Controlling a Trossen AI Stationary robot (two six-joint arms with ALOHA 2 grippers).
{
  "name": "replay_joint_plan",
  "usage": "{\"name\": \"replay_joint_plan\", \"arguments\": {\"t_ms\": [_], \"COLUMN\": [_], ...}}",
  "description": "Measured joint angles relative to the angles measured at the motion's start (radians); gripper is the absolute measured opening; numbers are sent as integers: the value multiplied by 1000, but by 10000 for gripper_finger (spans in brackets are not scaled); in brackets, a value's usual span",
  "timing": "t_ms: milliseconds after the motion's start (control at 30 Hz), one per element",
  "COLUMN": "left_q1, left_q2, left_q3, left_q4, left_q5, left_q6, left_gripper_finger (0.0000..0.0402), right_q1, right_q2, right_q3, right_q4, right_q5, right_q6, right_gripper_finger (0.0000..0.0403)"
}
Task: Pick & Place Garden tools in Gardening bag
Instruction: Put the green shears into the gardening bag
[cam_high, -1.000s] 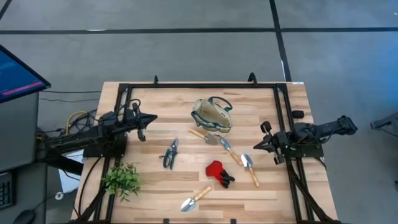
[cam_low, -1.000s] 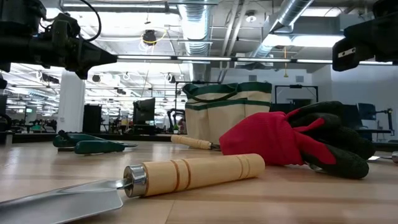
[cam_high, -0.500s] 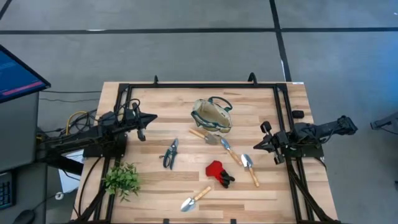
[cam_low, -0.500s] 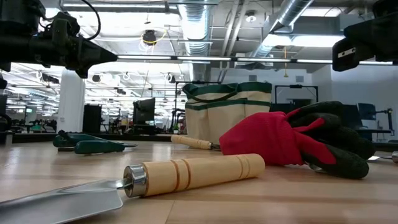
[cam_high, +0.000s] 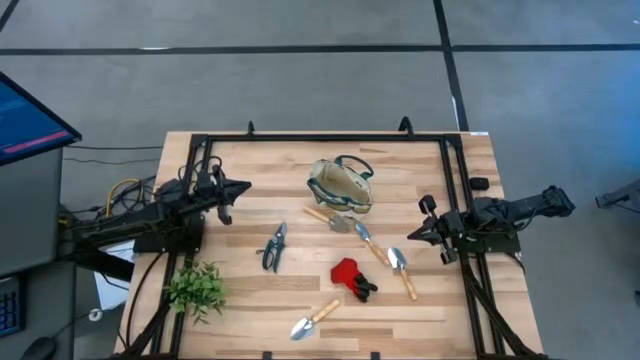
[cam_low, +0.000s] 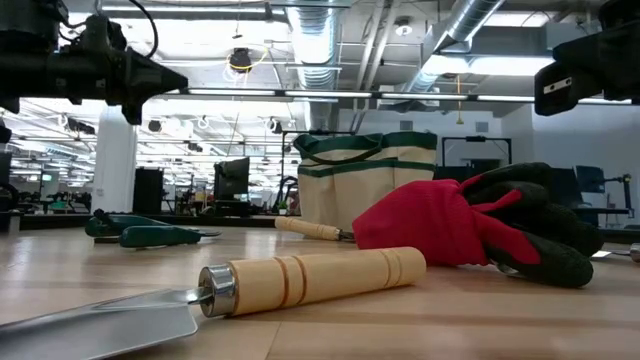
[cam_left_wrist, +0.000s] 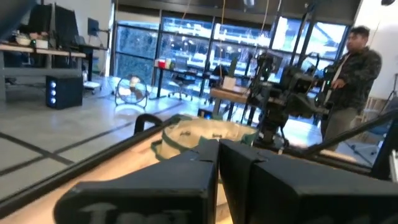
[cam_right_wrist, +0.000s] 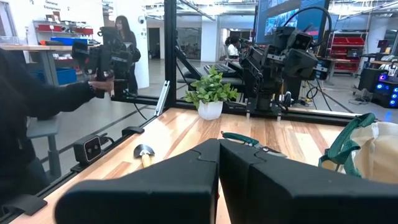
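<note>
The beige gardening bag (cam_high: 340, 185) with green trim stands upright on its base at the table's far middle. Near it, several wooden-handled trowels lie flat: one (cam_high: 325, 217) just in front of the bag, one (cam_high: 402, 270) to the right, one (cam_high: 313, 320) by the near edge. Dark pruning shears (cam_high: 273, 247) lie left of centre and a red-and-black glove-like tool (cam_high: 352, 277) lies in the middle. My left gripper (cam_high: 245, 186) hovers shut at the left side, pointing toward the bag. My right gripper (cam_high: 410, 235) hovers shut at the right side, above the table.
A leafy green plant (cam_high: 197, 288) stands at the near left corner. A black frame (cam_high: 320, 137) runs along the table's far edge and sides. A person (cam_left_wrist: 354, 68) stands beyond the table in the left wrist view, and another person's sleeve (cam_right_wrist: 37, 106) shows in the right wrist view.
My left gripper has rolled a little about its own pointing line and its tip has tipped slightly upward, staying in the same place. The tools and the bag have not moved.
</note>
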Motion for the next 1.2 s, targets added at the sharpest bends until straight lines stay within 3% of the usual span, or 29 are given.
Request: {"name": "replay_joint_plan", "arguments": {"t_ms": [500, 600, 700, 800, 933, 1067, 1200], "left_q1": [0, -23, -75, -137, -211, -244, -266], "left_q2": [0, 21, 93, 218, 438, 631, 759], "left_q3": [1, 36, 102, 217, 418, 612, 722], "left_q4": [48, 42, 19, -118, -456, -784, -952], "left_q5": [-38, 20, -19, -118, -237, -181, -96], "left_q6": [-82, -101, -98, -96, -121, -196, -331], "left_gripper_finger": [2, 1, 1, 1, 1, 1, 1], "right_q1": [0, 0, 0, 0, 0, -1, -1], "right_q2": [0, 0, 0, 0, 0, 0, 0], "right_q3": [0, 0, 0, 0, 0, 0, 0], "right_q4": [0, 0, 0, 0, -2, 1, 2], "right_q5": [0, 0, 0, 13, 111, 153, 158], "right_q6": [0, 0, 0, 2, 67, 87, 87], "right_gripper_finger": [0, 0, 0, 0, 0, 0, 0]}}
